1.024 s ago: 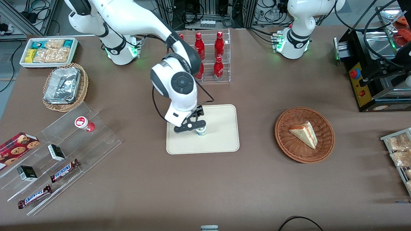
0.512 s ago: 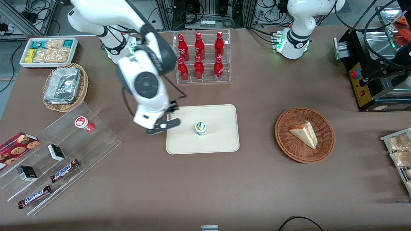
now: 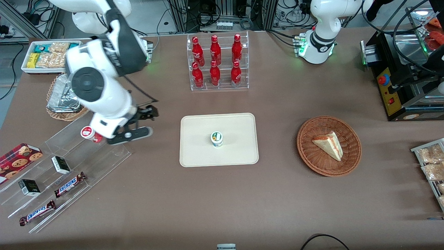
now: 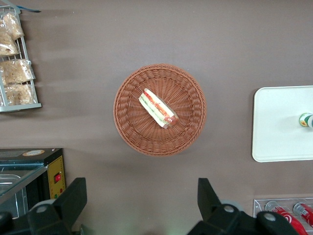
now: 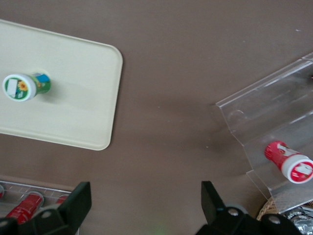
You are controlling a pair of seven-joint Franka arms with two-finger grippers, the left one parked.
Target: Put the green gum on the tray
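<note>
1. We see the whole worktop (image 3: 242,201) only from the front: a rack of red bottles (image 3: 215,62), a wicker basket (image 3: 329,146) holding a sandwich wedge (image 3: 327,145), and a clear stepped stand (image 3: 66,163) toward the working arm's end.
2. The tray (image 3: 236,152) lies near the worktop's middle; the right wrist view shows only part of it.
3. The gripper (image 3: 133,126) hangs above the stand's edge, well apart from the tray; its jaws stand wide with nothing between them.
4. We read "SNICKERS" on two bars (image 3: 69,184) in the stand, front view only.
5. The gum (image 3: 216,139) stands upright on the tray; the right wrist view shows its green-and-white lid with a yellow flower.
6. A white-lidded bottle (image 5: 289,163) lies in the stand.
</note>
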